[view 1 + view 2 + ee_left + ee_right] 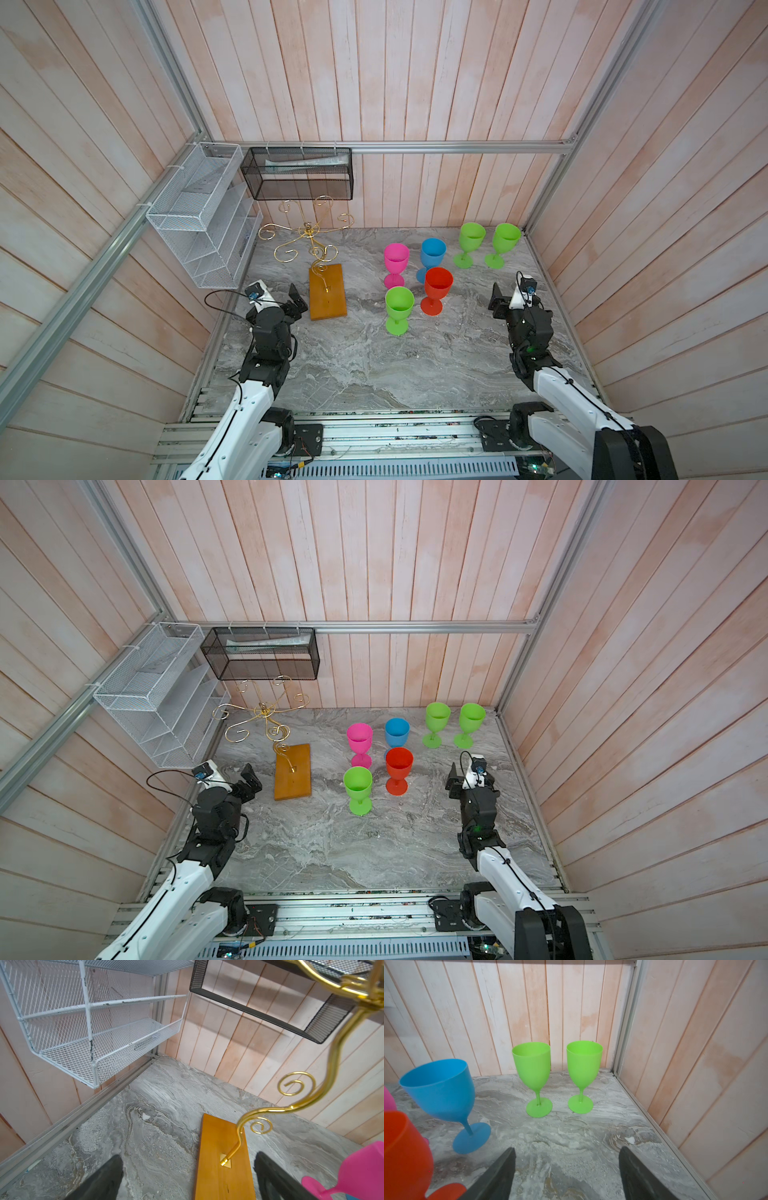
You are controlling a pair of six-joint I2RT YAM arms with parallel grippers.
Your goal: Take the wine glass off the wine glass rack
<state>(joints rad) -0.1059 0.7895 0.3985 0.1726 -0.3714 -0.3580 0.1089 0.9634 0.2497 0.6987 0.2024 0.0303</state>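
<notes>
On the left wall, at about 9 o'clock, hangs a white wire shelf basket [199,216], its mesh tiers stepping down toward the tabletop [374,365]. Beside it, on the back wall at 11 o'clock, a black mesh basket [297,174] holds a pale long thing [307,161] lying across its upper part. It may be a rolled sheet or a tube, but the mesh blurs it too much for me to be sure.

Just below the black basket stands the wine glass rack [309,232], gold wire with curled arms spread at the top. Its wavy stem runs down to a wooden base [328,293] lying at 10 o'clock on the tabletop. The left claw [188,1157] is raised beside that base, at 9 o'clock, its fingers spread wide and gripping nothing.

Every wine glass I can see stands on its foot on the tabletop, mouth up, apart from the rack. Around 12 o'clock there is a tight cluster:
- the pink glass [395,259]
- the blue glass [432,253] to its right
- the red glass [437,286] in front of the blue
- a green glass [399,307] nearest the middle

At 1 to 2 o'clock, in the back right corner, a second green glass [471,241] and a third green glass [505,243] stand side by side, close but not touching. The right claw [566,1150], at 3 o'clock, faces that pair with its fingers spread and nothing between them.

The tabletop is grey, veined like marble. Pale pinkish planks wall it in on three sides, framed by aluminium rails.
</notes>
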